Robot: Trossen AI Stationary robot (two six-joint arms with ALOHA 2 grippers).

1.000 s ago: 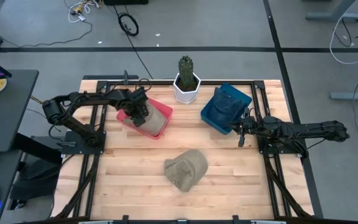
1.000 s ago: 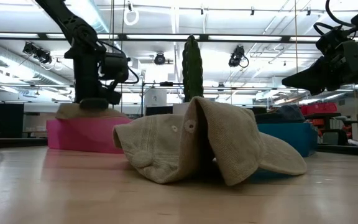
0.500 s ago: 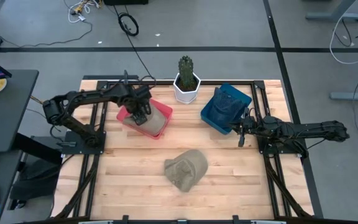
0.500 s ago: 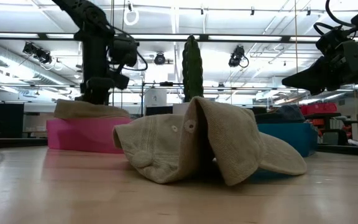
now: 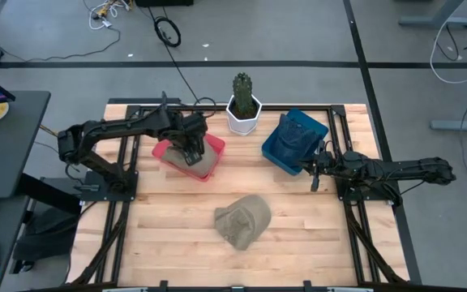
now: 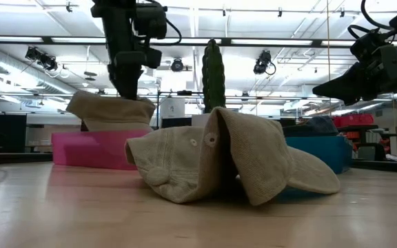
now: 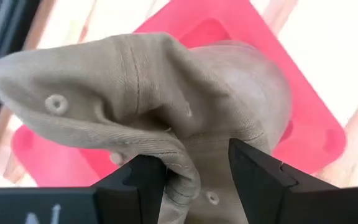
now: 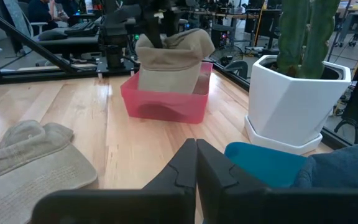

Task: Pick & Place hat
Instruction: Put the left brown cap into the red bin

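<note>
A tan hat [image 7: 166,106] hangs from my left gripper [image 7: 194,180] over the pink bin [image 5: 169,154], and shows in the low view [image 6: 112,110] and the right wrist view [image 8: 169,62]. A second tan hat [image 5: 242,219] lies crumpled on the table's middle [image 6: 226,162]. A blue hat sits in the blue bin [image 5: 294,142]. My right gripper [image 5: 313,172] waits shut beside the blue bin, touching nothing [image 8: 196,155]. My left gripper pinches a bunched fold of the tan hat's crown [image 7: 182,168] between its two fingers, coming from above and pointing down [image 6: 126,89]. The hat hangs below the fingers. Its lower edge [image 8: 166,87] is still inside the pink bin [image 8: 166,106].
A white pot with a cactus [image 5: 243,101] stands at the far edge between the two bins. Dark frame rails run along the table's left and right sides. Bare wood [image 5: 169,219] lies around the middle hat.
My left gripper has risen and moved a little toward the table's right, pinching the tan hat. The hat, which lay low in the pink bin, is now drawn up above the rim, with its lower edge still in the bin.
</note>
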